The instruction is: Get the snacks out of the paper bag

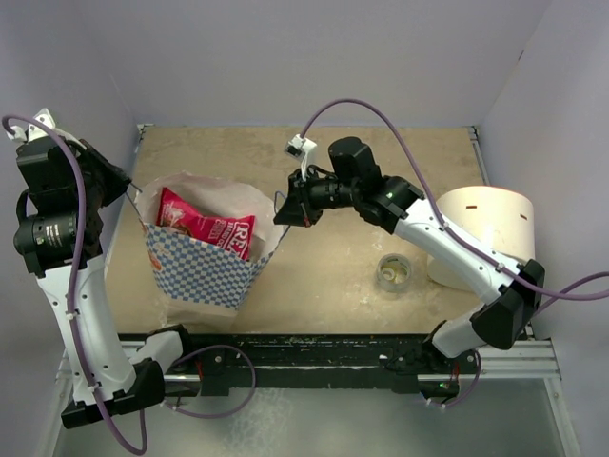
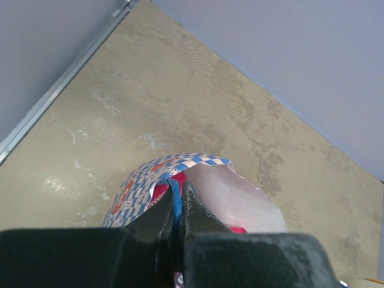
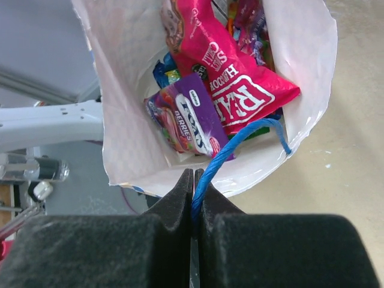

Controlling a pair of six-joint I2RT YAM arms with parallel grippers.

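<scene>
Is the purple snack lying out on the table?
No, the purple packet sits inside the paper bag, next to the red-pink chip bag.

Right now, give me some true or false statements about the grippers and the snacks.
1. The right gripper is shut on a blue cord handle. True.
2. The left gripper is open. False: it is shut on the other handle.
3. The red-pink chip bag lies outside the paper bag. False: it is inside.
4. A purple packet is in the bag. True.
5. The tape roll is inside the bag. False: it sits beside the white roll.
</scene>
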